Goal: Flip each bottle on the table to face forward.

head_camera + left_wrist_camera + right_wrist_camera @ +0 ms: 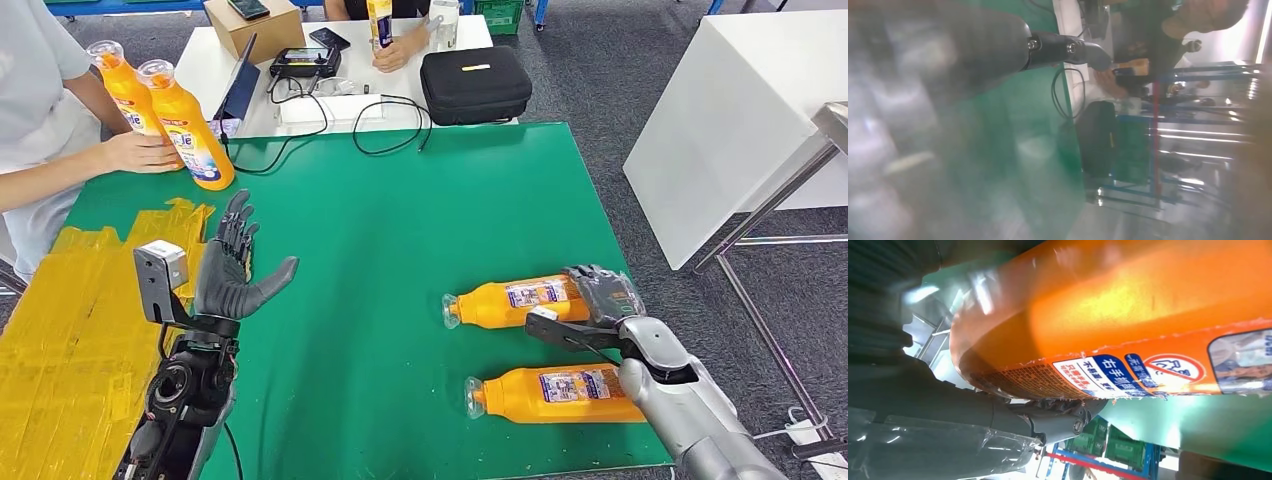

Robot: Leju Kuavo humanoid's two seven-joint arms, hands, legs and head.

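Two orange bottles lie on their sides on the green mat (380, 230), caps pointing left. My right hand (600, 295), wrapped in clear plastic, grips the farther lying bottle (510, 302) at its base. In the right wrist view that bottle (1148, 305) has its label towards the camera, with my right hand (923, 415) and its thumb against it. The nearer lying bottle (555, 393) rests just to the left of my right forearm. My left hand (235, 265) is held up above the mat's left side, fingers spread, holding nothing. Its thumb juts out in the blurred view of the left hand (998, 45).
Two upright orange bottles (185, 125) stand at the mat's far left corner under a person's hand (140, 152). Yellow tape (70, 330) covers the left edge. A black case (475, 85), cables and a cardboard box (255, 25) lie behind. A white table (740, 120) stands to the right.
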